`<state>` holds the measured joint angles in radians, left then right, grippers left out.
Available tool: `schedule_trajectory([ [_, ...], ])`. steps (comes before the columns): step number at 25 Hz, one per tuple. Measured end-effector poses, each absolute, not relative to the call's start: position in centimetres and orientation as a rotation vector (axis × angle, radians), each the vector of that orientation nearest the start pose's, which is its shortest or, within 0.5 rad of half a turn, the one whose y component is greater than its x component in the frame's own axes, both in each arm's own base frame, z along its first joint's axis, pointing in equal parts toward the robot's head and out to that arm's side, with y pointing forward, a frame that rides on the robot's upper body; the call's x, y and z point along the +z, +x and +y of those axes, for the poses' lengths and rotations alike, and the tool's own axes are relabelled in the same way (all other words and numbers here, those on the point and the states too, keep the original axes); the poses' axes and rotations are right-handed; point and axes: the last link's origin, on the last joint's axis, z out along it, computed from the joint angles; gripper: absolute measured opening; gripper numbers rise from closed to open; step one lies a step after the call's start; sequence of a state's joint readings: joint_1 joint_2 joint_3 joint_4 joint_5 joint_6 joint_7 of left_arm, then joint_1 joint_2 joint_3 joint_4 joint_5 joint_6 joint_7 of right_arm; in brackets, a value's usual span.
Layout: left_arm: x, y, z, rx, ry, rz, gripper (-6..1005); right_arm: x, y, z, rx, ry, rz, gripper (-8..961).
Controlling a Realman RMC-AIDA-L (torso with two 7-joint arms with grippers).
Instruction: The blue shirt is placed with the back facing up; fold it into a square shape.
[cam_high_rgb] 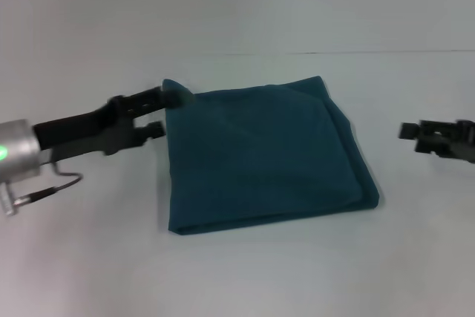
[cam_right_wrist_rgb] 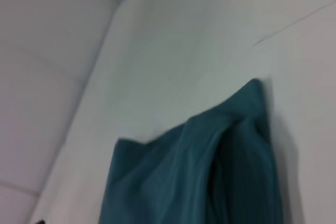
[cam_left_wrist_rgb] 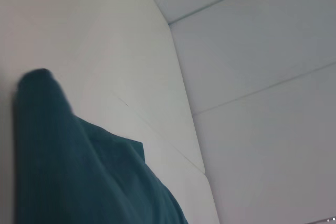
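Teal-blue cloth, the blue shirt (cam_high_rgb: 267, 154), lies folded into a rough square on the white desk (cam_high_rgb: 245, 272), plain side up with no lettering showing, its layers stacked and slightly offset along the edge nearest the right gripper. The left gripper (cam_high_rgb: 165, 113) sits at the shirt's far corner on the robot's left, where a small peak of fabric stands up off the desk; its upper finger reaches to that peak and the lower one lies just beside the shirt's edge, with a gap between them, so it reads as released or only loosely around the corner, though whether any cloth is pinched cannot be told for certain. The left wrist view shows the same raised corner (cam_left_wrist_rgb: 39, 85) close up. The right gripper (cam_high_rgb: 434, 137) hangs well apart from the shirt on its other side, touching nothing; whether it is spread or clenched cannot be told. The main risk seems to be that lifted corner: if the left gripper draws away while a fold of cloth is snagged on a finger, it could drag the top layer and pull the square open or skew it. A corner left standing may also flop back unevenly, and the offset layers beside the right gripper could slide further with any tug.
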<state>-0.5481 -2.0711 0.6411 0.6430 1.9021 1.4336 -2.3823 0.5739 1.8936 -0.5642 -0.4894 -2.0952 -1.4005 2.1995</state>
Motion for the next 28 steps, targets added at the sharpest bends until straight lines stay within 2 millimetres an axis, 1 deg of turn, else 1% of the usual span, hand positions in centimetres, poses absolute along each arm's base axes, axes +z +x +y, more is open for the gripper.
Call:
schedule_trajectory([
  [4,2.6,-27.0,34.9,-0.993,-2.108,-1.93,850,6.0,29.2,39.1,0.543,-2.197,1.724,737],
  [6,2.9,-27.3,34.5,-0.945,-2.129,-1.926,889,5.9,28.0,40.6,0.447,-2.208,1.687,736],
  [9,3.3,-28.1,34.0,-0.938,-2.106,-1.928,948,5.3,26.4,42.4,0.316,-2.213,1.635,736],
  [11,3.8,-28.6,33.7,-0.962,-2.075,-1.926,948,4.7,25.3,43.2,0.261,-2.221,1.615,736],
  [14,4.3,-29.1,33.5,-0.999,-2.039,-1.916,948,3.5,23.8,44.0,0.213,-2.226,1.604,735],
  [16,4.4,-29.2,33.4,-1.006,-2.03,-1.916,948,2.7,23.2,44.4,0.184,-2.215,1.599,735],
  [19,4.4,-29.3,33.5,-1.006,-2.023,-1.913,948,1.3,22.6,44.8,0.158,-2.203,1.599,734],
  [24,4.4,-29.3,33.9,-1.003,-2.01,-1.898,949,-0.8,21.8,44.6,0.148,-2.222,1.612,734],
  [28,4.3,-29.3,34.1,-0.999,-2.003,-1.891,949,-1.8,21.5,44.5,0.147,-2.228,1.611,733],
])
